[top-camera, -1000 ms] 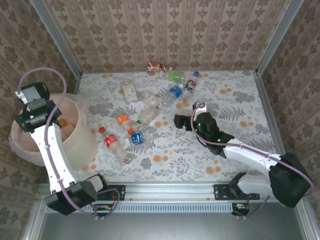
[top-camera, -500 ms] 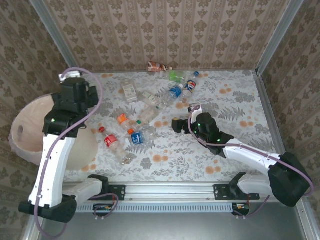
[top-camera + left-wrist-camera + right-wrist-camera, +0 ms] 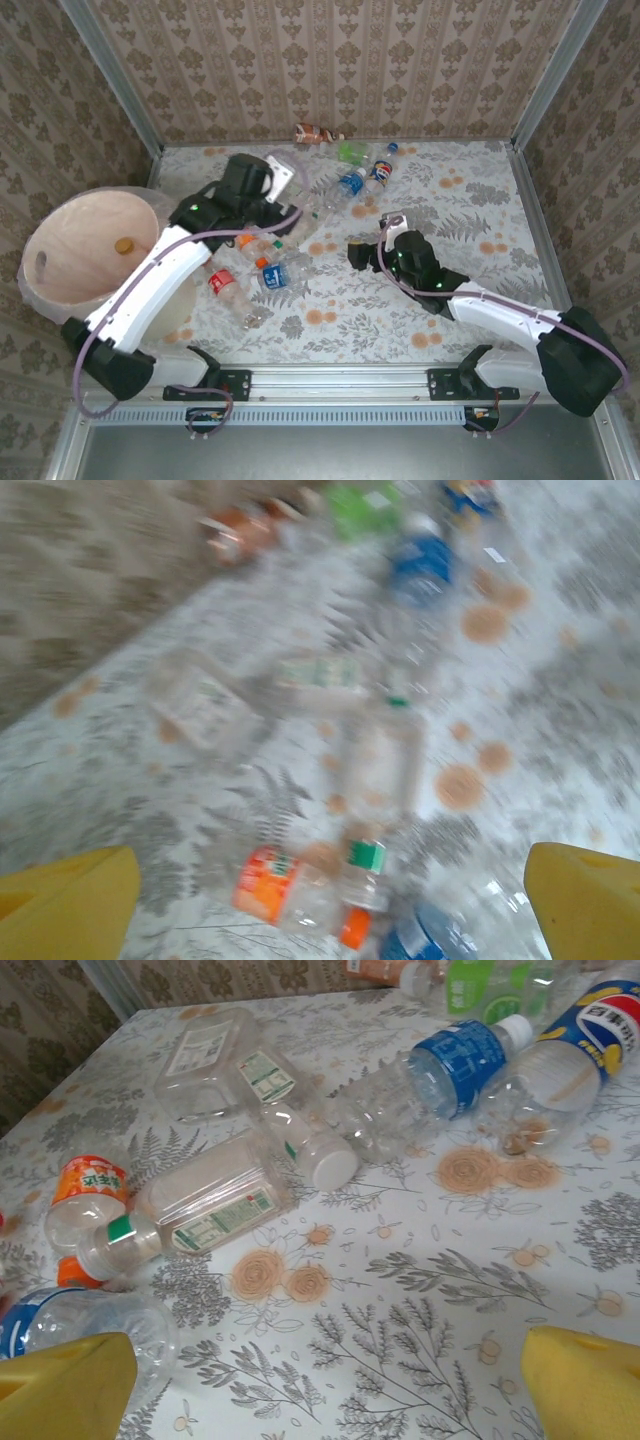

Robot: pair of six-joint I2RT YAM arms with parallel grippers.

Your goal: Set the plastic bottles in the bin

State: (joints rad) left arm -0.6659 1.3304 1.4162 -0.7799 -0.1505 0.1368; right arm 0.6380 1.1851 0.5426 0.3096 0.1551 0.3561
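Observation:
Several plastic bottles (image 3: 300, 215) lie scattered over the middle and back of the flowered table. The bin (image 3: 70, 250) stands at the far left with one orange-capped bottle (image 3: 124, 244) in it. My left gripper (image 3: 284, 180) hangs open above the cluster. In its blurred wrist view the left gripper (image 3: 330, 905) has nothing between its yellow fingertips (image 3: 70, 900), and an orange-label bottle (image 3: 266, 882) lies below. My right gripper (image 3: 357, 246) is open low over the table, right of the cluster. The right gripper (image 3: 325, 1380) faces a square green-capped bottle (image 3: 205, 1205) and a blue-label bottle (image 3: 455, 1060).
A brown bottle (image 3: 315, 132) lies against the back wall. A red-label bottle (image 3: 226, 286) lies near the bin. Metal frame posts and patterned walls close in the table on three sides. Bare cloth (image 3: 480, 230) lies to the right.
My left arm has swung from over the bin, right and forward, to above the bottle cluster, its jaws opening fully on the way. The right gripper has barely shifted.

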